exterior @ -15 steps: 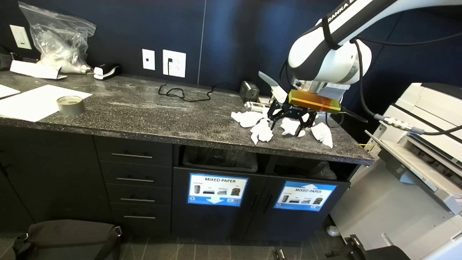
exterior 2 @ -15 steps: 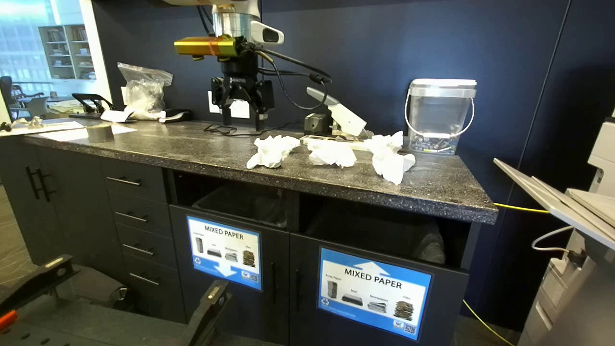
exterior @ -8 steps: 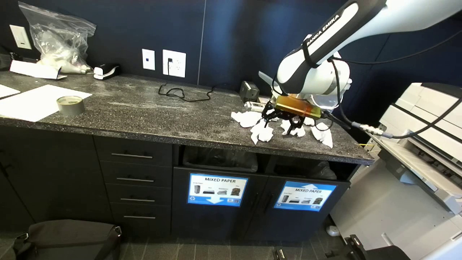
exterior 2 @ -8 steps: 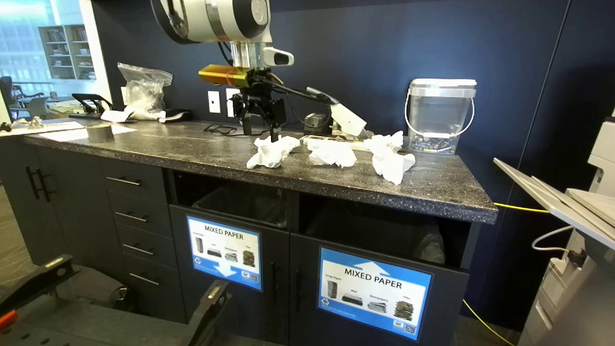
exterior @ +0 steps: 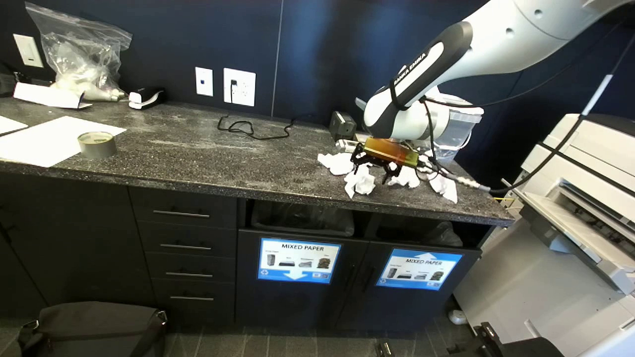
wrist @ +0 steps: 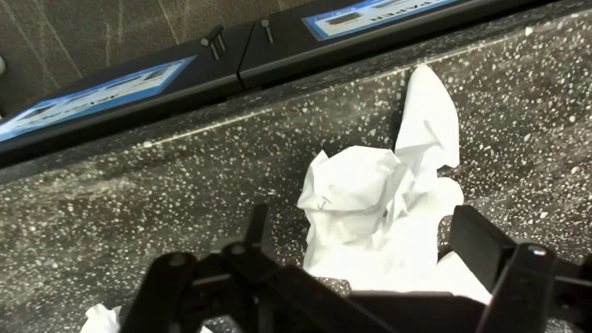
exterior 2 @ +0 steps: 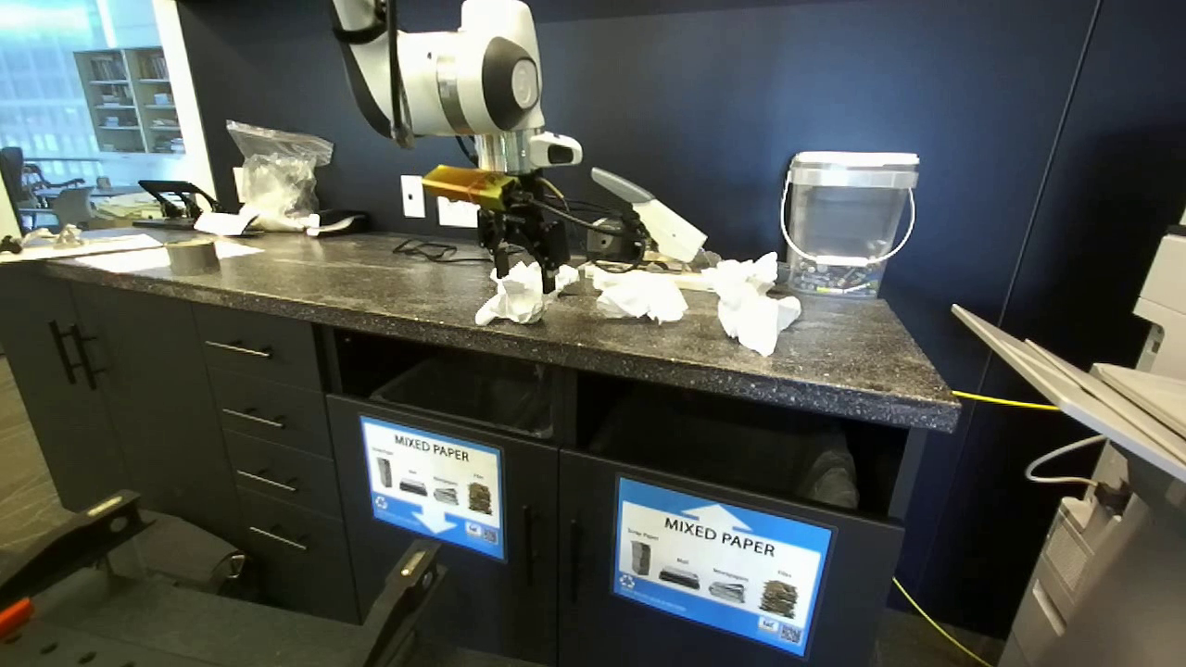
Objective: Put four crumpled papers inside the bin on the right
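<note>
Several white crumpled papers lie on the dark speckled countertop near its right end, among them a front wad [exterior: 359, 184], a middle wad [exterior 2: 641, 295] and a right wad [exterior 2: 760, 320]. My gripper [exterior 2: 525, 278] points down over the leftmost wad [exterior 2: 511, 301] in that exterior view. In the wrist view, the gripper [wrist: 360, 224] stands open with a crumpled paper [wrist: 356, 185] between its spread fingers. Contact with the paper cannot be made out. The right-hand bin [exterior 2: 866, 579], a dark cabinet front with a blue-and-white label, sits below the counter with its slot uncovered.
Beside the bin stands a similar left-hand cabinet bin [exterior 2: 417, 547]. Behind the papers are a translucent bucket [exterior 2: 848, 222] and a small grey box [exterior: 342, 126]. A tape roll [exterior: 97, 145] lies far left. A printer [exterior: 560, 208] flanks the counter's right end.
My gripper has come down toward the counter, shifting left in an exterior view, until it is over a crumpled paper. It has stayed open, and the papers look unmoved.
</note>
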`<act>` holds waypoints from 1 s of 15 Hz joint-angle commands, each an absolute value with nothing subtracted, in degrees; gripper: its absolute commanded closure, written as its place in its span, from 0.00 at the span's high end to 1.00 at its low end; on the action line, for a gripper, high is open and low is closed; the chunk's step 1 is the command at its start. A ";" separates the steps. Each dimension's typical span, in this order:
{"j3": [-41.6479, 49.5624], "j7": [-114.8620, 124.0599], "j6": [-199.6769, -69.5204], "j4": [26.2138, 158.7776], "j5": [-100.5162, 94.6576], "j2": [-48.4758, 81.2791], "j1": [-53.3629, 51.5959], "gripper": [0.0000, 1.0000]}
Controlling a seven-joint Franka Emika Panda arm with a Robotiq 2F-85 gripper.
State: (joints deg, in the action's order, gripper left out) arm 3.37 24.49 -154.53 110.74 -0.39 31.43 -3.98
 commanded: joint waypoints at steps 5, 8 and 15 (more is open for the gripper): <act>4.55 23.86 -153.63 100.93 1.61 39.97 -5.25 1.00; 5.43 24.20 -153.69 99.72 1.02 41.38 -6.02 1.00; 6.64 23.53 -151.90 97.60 0.43 42.89 -6.95 0.66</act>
State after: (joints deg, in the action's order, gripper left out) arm 5.28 24.34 -153.79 100.21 0.49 41.77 -5.82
